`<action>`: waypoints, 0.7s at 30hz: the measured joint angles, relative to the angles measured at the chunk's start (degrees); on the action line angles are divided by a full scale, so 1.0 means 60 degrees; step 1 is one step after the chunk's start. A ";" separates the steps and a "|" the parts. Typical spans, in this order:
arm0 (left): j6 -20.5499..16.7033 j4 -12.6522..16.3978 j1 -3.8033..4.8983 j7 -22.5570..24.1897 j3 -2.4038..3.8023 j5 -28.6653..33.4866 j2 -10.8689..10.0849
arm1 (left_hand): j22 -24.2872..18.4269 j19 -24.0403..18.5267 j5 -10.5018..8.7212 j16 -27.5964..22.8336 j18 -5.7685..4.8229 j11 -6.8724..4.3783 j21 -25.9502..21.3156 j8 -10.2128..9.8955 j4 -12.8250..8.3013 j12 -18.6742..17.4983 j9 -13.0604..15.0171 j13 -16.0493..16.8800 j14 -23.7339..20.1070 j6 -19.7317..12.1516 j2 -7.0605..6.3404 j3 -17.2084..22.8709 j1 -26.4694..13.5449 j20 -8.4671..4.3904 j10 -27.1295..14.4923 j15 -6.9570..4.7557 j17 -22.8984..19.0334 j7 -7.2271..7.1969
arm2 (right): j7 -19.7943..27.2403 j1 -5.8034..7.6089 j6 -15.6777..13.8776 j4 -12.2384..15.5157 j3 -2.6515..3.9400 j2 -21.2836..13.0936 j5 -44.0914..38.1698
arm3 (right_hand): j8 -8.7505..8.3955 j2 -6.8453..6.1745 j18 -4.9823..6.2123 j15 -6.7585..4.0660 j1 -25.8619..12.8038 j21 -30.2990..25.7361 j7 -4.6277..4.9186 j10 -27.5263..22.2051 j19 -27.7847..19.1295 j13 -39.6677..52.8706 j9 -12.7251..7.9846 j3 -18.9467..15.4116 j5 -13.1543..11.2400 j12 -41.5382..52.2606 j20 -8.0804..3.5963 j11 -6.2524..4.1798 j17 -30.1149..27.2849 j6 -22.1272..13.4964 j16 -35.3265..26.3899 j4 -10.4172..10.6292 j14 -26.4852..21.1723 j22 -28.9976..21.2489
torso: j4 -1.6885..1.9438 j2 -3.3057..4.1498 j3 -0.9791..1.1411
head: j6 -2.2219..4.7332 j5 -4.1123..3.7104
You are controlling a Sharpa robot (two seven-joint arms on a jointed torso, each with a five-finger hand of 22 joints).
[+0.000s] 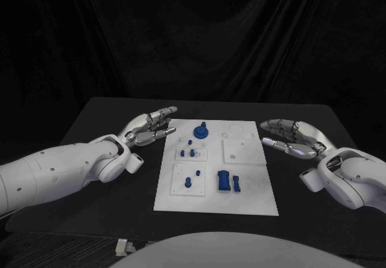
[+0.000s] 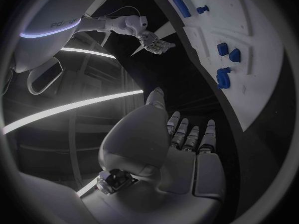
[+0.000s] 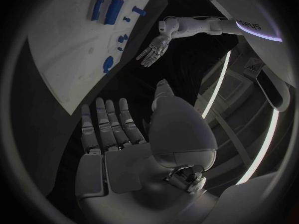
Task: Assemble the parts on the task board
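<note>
The white task board [image 1: 249, 195] lies in the middle of the black table. On it stand a blue round part with a stem [image 1: 200, 132], small blue pegs [image 1: 188, 152], another small peg [image 1: 187, 181], a blue block [image 1: 223, 181] and a blue bar [image 1: 236, 183]. My left hand [image 1: 149, 128] hovers just off the board's left edge, open, fingers apart, holding nothing. My right hand [image 1: 290, 138] hovers off the board's right edge, open and empty. The board [image 2: 261, 59] and the blue parts [image 2: 223, 77] appear in the left wrist view, as does my right hand [image 2: 154, 41]. The right wrist view has the board [image 3: 59, 50] and my left hand [image 3: 152, 52].
The black table [image 1: 96, 195] extends on both sides of the board and in front of it. One raised white square sits on the board's right half. A dark curtain hangs behind the table.
</note>
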 measured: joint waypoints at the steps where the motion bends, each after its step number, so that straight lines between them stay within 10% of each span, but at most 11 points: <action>1: -0.0020 -0.0010 0.0000 0.0008 0.0000 0.0000 0.0024 | -0.0032 0.0000 0.0000 0.0000 0.0000 -0.0267 0.0000 0.0000 -0.0001 -0.0398 -0.0016 -0.0035 -0.0067 -0.0221 0.0000 -0.0085 0.0000 0.0000 -0.0002 -0.0039 -0.0016 -0.0221 | 0.0224 -0.0040 0.0052 -0.0060 0.0001 0.0023 0.0169 | -0.0387 -0.0343 0.0001 -0.0099 -0.0016 -0.0085 -0.0413 -0.0762 -0.0542 -0.0766 -0.0658 -0.0222 0.0070 -0.0606 0.0018 -0.0220 -0.0349 -0.0659 -0.0315 -0.0011 -0.0937 -0.0660 | 0.0000 -0.0013 0.0006 | 0.0000 -0.0008; 4: -0.0058 -0.0047 0.0000 0.0027 -0.0001 0.0000 0.0092 | -0.0099 -0.0052 0.0000 0.0000 -0.0001 -0.0511 0.0000 0.0000 0.0000 -0.1201 -0.0035 -0.0107 -0.0106 -0.0527 0.0005 -0.0210 -0.0005 -0.0052 -0.0126 -0.0079 -0.0029 -0.0460 | 0.0776 -0.0178 0.0274 -0.0245 -0.0003 0.0102 0.0583 | -0.0904 -0.0636 0.0002 -0.0220 0.0037 -0.0129 -0.1281 -0.1717 -0.1008 -0.2020 -0.1682 -0.0463 0.0169 -0.1494 0.0024 -0.0866 -0.0853 -0.1595 -0.0585 0.0004 -0.2218 -0.1289 | 0.0000 -0.0037 0.0031 | 0.0000 -0.0041; 7: -0.0073 -0.0074 0.0000 0.0042 -0.0001 0.0000 0.0128 | -0.0122 -0.0052 0.0000 0.0001 -0.0001 -0.0551 0.0000 0.0000 0.0000 -0.1479 -0.0035 -0.0127 -0.0116 -0.0570 0.0081 -0.0210 -0.0007 -0.0052 -0.0166 -0.0089 -0.0034 -0.0502 | 0.1104 -0.0286 0.0499 -0.0424 -0.0008 0.0193 0.0829 | -0.1059 -0.0635 0.0002 -0.0469 0.0037 -0.0139 -0.1720 -0.2070 -0.1130 -0.2774 -0.2200 -0.0473 0.0162 -0.1971 -0.0068 -0.1453 -0.1122 -0.1865 -0.0727 0.0015 -0.2767 -0.1550 | 0.0008 -0.0038 0.0063 | 0.0000 -0.0053; 10: -0.0074 -0.0107 0.0000 0.0048 -0.0002 0.0000 0.0142 | -0.0145 -0.0052 0.0000 0.0001 -0.0001 -0.0523 0.0000 0.0000 0.0000 -0.1610 -0.0034 -0.0137 -0.0116 -0.0605 0.0096 -0.0210 -0.0011 -0.0052 -0.0188 -0.0089 -0.0037 -0.0466 | 0.1344 -0.0404 0.0725 -0.0568 -0.0008 0.0282 0.1006 | -0.1192 -0.0562 0.0002 -0.0640 -0.0026 -0.0173 -0.1830 -0.2211 -0.1256 -0.3239 -0.2707 -0.0287 -0.0022 -0.2228 -0.0231 -0.1878 -0.1242 -0.1970 -0.0759 -0.0004 -0.2972 -0.1708 | 0.0033 -0.0037 0.0103 | 0.0000 -0.0082; 21: -0.0057 -0.0144 0.0000 0.0063 -0.0004 0.0000 0.0177 | -0.0168 -0.0051 0.0000 0.0002 -0.0002 -0.0291 0.0000 0.0000 0.0000 -0.1729 -0.0034 -0.0141 -0.0116 -0.0636 0.0196 -0.0210 0.0090 -0.0052 -0.0181 -0.0089 -0.0038 -0.0362 | 0.1746 -0.0595 0.1189 -0.0713 -0.0012 0.0331 0.1294 | -0.1477 0.0065 0.0167 -0.0731 -0.0127 -0.0173 -0.1780 -0.2230 -0.1285 -0.3713 -0.3700 0.0103 -0.0148 -0.2251 -0.0977 -0.1966 -0.1252 -0.2030 -0.0760 -0.0013 -0.2985 -0.1875 | 0.0063 -0.0044 0.0131 | 0.0000 -0.0107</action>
